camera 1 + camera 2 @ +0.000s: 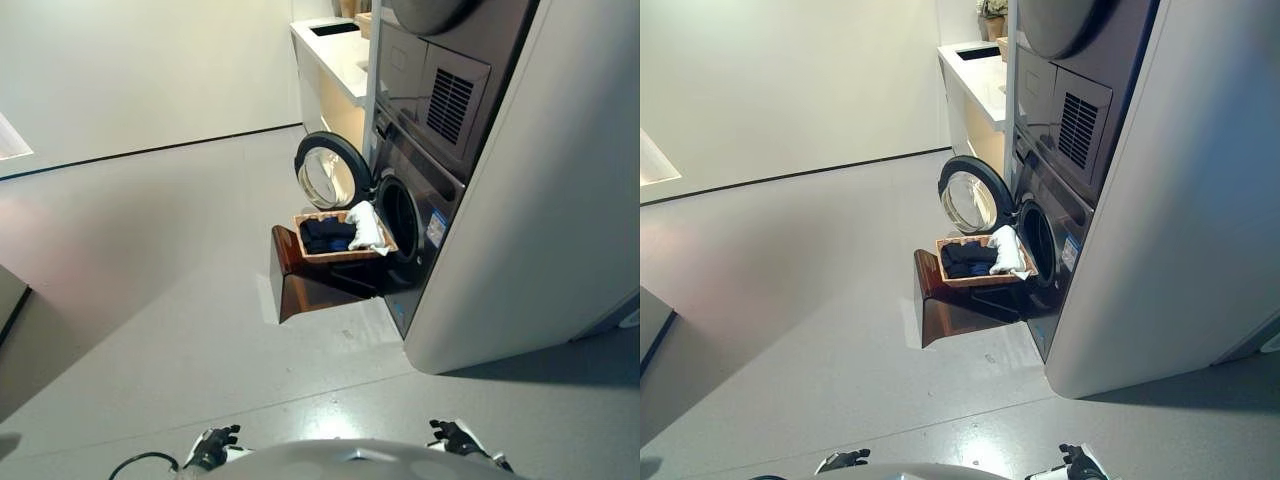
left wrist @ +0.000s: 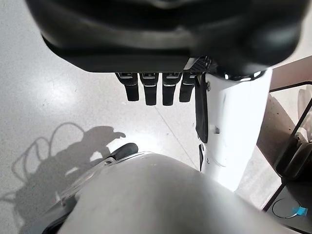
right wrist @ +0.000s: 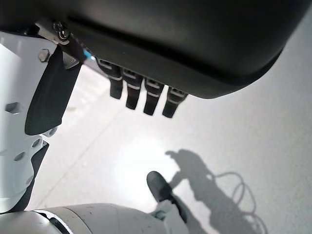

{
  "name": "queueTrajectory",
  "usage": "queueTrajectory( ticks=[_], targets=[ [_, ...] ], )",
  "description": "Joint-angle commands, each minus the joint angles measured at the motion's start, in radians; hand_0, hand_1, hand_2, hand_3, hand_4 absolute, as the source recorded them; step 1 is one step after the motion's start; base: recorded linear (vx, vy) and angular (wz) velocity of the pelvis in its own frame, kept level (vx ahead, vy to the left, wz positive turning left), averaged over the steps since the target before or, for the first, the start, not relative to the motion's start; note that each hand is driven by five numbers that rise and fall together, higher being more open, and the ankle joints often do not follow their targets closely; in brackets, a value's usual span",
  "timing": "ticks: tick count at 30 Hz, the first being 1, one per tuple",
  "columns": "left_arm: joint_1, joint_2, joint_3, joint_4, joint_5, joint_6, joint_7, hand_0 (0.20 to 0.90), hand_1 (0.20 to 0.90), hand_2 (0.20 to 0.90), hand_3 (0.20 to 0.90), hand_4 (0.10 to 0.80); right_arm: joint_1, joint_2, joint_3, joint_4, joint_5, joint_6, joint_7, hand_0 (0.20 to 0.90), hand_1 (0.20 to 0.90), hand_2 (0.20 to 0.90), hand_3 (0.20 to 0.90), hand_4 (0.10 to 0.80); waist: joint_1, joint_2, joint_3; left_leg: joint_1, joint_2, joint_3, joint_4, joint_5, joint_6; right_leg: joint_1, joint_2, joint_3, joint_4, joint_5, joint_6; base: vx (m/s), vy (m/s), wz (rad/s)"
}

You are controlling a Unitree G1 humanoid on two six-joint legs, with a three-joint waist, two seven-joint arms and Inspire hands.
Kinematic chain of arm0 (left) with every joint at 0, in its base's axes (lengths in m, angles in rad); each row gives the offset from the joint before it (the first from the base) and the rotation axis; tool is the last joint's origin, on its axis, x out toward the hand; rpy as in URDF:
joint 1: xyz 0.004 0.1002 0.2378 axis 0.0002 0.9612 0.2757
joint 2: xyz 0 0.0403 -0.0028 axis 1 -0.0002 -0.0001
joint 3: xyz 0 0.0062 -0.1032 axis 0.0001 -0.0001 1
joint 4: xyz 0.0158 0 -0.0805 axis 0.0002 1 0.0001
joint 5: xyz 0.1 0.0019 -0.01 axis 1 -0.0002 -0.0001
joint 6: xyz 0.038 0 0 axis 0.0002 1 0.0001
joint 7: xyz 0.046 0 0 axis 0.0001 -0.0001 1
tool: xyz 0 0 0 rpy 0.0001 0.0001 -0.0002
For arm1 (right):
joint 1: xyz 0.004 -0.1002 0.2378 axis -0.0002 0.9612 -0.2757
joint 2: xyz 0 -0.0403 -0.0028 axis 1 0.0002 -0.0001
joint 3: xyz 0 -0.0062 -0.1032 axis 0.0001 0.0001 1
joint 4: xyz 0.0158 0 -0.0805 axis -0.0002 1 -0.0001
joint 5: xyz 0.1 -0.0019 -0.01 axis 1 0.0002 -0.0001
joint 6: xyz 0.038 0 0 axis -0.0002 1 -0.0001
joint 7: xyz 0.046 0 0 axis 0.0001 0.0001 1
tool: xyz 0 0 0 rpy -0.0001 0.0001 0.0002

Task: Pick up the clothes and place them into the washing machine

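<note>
Before the washing machine, w/ its round door swung open, a wooden basket sits on a brown stand, just below the drum opening. Clothes are inside the basket: dark clothes on the side far from the machine, a white cloth on the side next to the machine, hanging over the rim. Both hands are well apart from the machine, held up in front of the body. Left robot hand has fingers straight, holds nothing. Right robot hand is the same: fingers straight, nothing in it.
</note>
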Motion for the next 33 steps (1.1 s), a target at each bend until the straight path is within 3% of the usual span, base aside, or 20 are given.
queueTrajectory(
  ticks=[1,33],
  targets=[
    [-0.111,-0.054,0.026,0.023,-0.007,-0.029,-0.006,0.900,0.900,0.900,0.900,0.800,-0.083,0.030,0.022,0.077,-0.015,0.009,-0.015,0.900,0.900,0.900,0.900,0.800,0.017,-0.064,0.025,0.060,-0.068,-0.023,-0.006,-0.089,-0.018,-0.025,0.012,0.014,-0.002,0.026,0.026,0.000,0.000,0.00],
    [-0.127,-0.051,0.001,0.010,0.023,-0.025,0.013,0.900,0.900,0.900,0.900,0.800,-0.085,0.031,0.020,0.071,0.010,0.005,-0.009,0.900,0.900,0.900,0.900,0.800,0.028,-0.061,0.032,0.059,-0.064,-0.041,-0.006,-0.089,-0.020,-0.020,0.015,-0.002,-0.002,0.016,0.022,0.000,0.000,0.00]
  ],
)
